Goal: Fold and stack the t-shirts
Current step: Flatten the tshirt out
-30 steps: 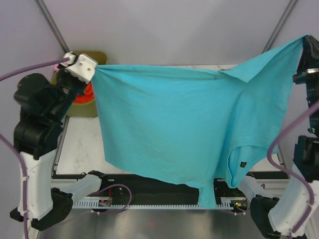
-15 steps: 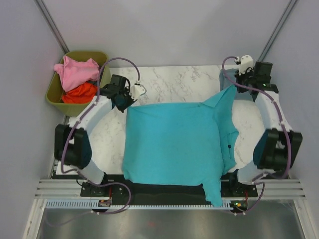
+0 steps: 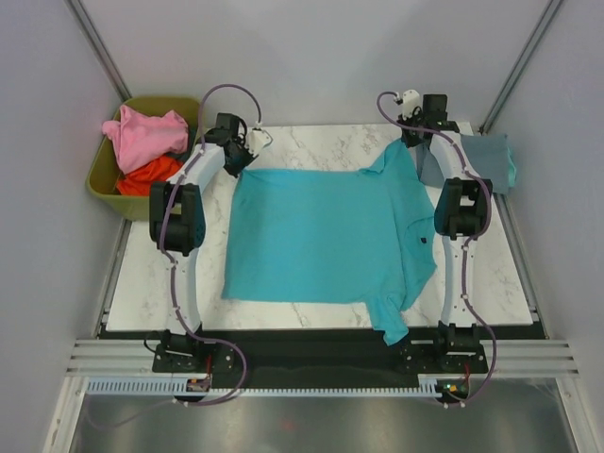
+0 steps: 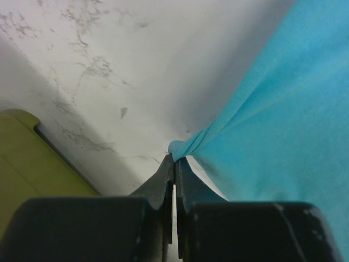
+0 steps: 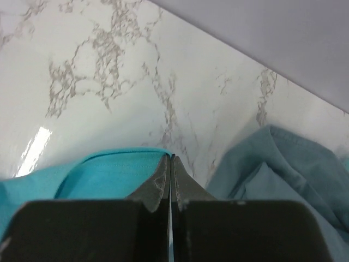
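Top view: left gripper point(image 3: 237, 167) clamping fully shut on the far-left corner of the teal t-shirt point(image 3: 321, 236). Right gripper point(image 3: 412, 143) pinching closed on the far-right corner, pulling it up into a peak. Cloth lying spread flat on the table point(image 3: 151, 283) between and on the near side of both grippers, one sleeve hanging over the near edge. Grey-blue t-shirt point(image 3: 486, 160) lying crumpled just to the right of the right gripper. Pink t-shirt point(image 3: 142, 132) and orange-red t-shirt point(image 3: 149, 175) sitting in the bin point(image 3: 193, 106) to the left of the left gripper.

Left wrist: left gripper point(image 4: 174, 161) showing jaws pressed together, gripping a bunched teal t-shirt point(image 4: 283, 136) corner right at the tips. Fabric fanning out to the right of the fingers. Bin point(image 4: 32, 158) edge showing at lower left, marble table point(image 4: 109, 65) ahead.

Right wrist: right gripper point(image 5: 170, 161) showing jaws together, biting the teal t-shirt point(image 5: 103, 172) hem at the tips. Teal running off to the left, grey-blue t-shirt point(image 5: 278, 169) bunching just to the right, bare table point(image 5: 109, 65) ahead.
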Robot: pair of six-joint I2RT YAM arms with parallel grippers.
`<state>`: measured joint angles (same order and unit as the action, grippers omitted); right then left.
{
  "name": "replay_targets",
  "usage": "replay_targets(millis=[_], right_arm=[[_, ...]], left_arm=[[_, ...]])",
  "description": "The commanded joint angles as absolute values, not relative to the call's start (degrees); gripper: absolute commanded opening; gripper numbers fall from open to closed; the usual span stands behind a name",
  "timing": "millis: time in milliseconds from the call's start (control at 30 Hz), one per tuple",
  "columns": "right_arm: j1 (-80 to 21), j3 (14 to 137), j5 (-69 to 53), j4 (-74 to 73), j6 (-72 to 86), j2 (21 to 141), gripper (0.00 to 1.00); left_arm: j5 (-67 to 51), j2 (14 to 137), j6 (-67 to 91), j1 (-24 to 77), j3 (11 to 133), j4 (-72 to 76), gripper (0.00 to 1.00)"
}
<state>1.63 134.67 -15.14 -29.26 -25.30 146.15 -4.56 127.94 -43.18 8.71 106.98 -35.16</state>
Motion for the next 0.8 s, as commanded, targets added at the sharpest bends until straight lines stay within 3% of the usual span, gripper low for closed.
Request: replay_targets(millis=[0,500,767], right_arm=[[2.4,142.5,-11.8,-27.7,-21.2,150.7,0.00],[0.4,146.2,-8.4,-9.4,-16.1,157.0,0.00],[0.4,143.9,-8.4,-9.3,-14.2,150.9,0.00]], left_arm=[[-2.5,132.2,-45.2,6.9,114.0,-35.6,0.02],[3.8,143.9,-44.1,6.1,127.1,-35.1,0.02],[2.3,137.8,-41.3,6.1,128.2,-33.1,0.02]])
